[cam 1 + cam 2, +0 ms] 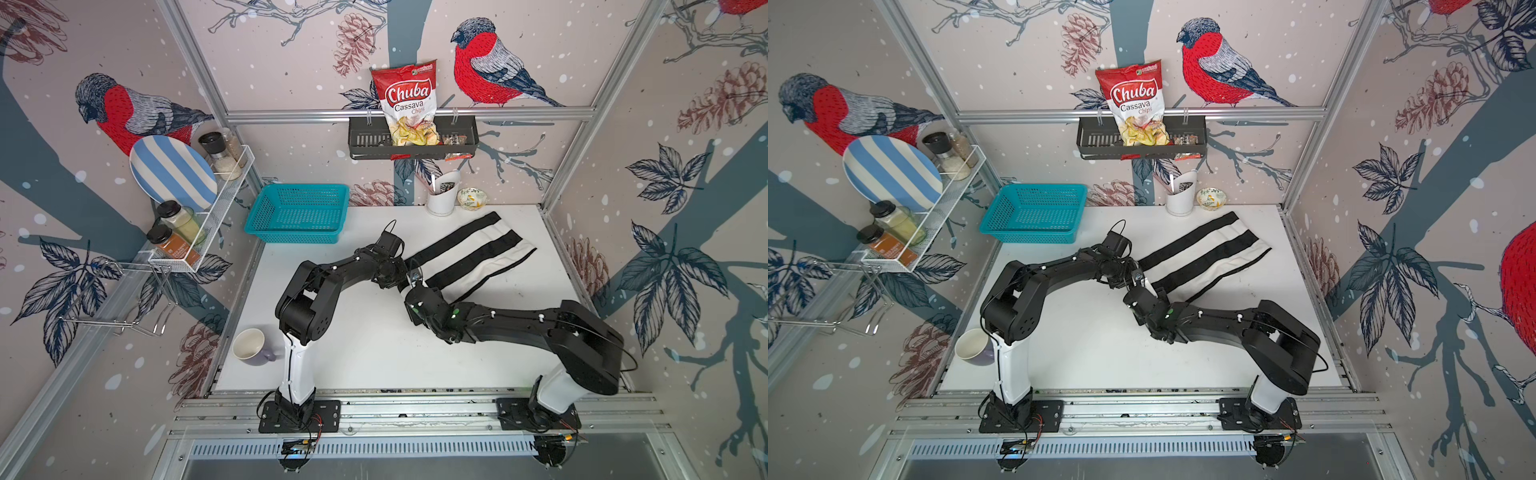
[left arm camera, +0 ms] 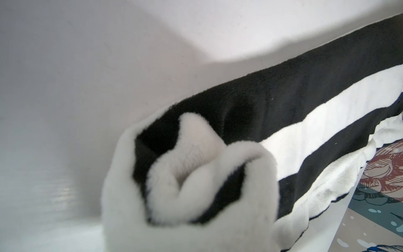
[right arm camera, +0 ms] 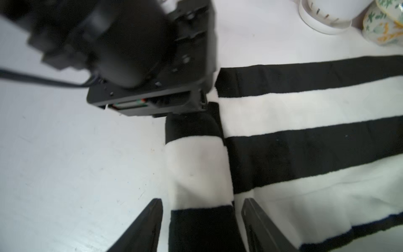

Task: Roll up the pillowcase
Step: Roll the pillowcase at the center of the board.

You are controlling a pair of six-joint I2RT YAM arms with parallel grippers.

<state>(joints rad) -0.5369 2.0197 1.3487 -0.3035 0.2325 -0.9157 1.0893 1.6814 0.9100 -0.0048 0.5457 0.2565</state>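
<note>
The pillowcase (image 1: 469,253), with broad black and white stripes, lies slantwise on the white table (image 1: 374,353) in both top views; its far part (image 1: 1204,253) is flat. Its near end is wound into a tight roll (image 3: 196,165). My left gripper (image 1: 402,275) is at one end of that roll and is shut on it. In the left wrist view the spiral end of the roll (image 2: 192,174) fills the front and hides the jaws. My right gripper (image 3: 201,199) is open. Its two fingers straddle the other end of the roll, with a gap on each side.
A teal basket (image 1: 297,212) stands at the back left. A white utensil holder (image 1: 442,195) and a small patterned bowl (image 1: 471,198) stand behind the pillowcase's far corner. A purple mug (image 1: 251,347) sits by the left arm's base. A wire rack (image 1: 199,232) lines the left wall.
</note>
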